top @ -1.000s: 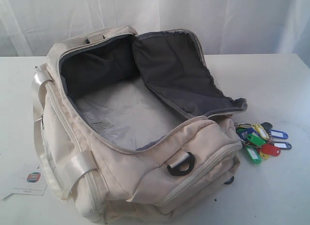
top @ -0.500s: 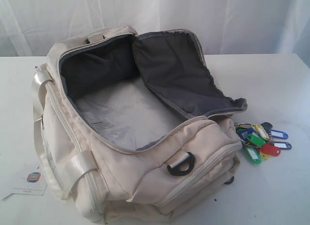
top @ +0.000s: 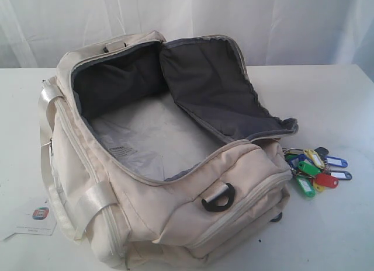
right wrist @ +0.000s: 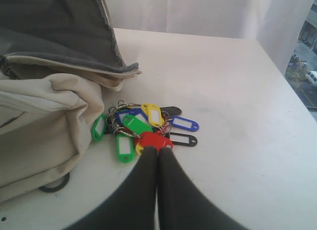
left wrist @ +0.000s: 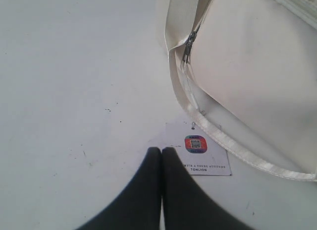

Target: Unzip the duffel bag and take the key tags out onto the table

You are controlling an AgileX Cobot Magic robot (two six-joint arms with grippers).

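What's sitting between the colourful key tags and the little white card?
The open duffel bag lies between the key tags and the card, on the table, seen in the exterior view.

the exterior view looks down at a slant onto the whole duffel bag (top: 175, 166) and the bench (top: 339, 107), with a curtain (top: 292, 25) behind. the left wrist view faces steeply down, close over the bench, past the left gripper (left wrist: 161, 150). it shares the paper card (left wrist: 198, 153) and a strap (left wrist: 237, 145) with the exterior view. the right wrist view looks low and forward past the right gripper (right wrist: 157, 149), and shares the key tags (right wrist: 143, 128) at the bag's end.
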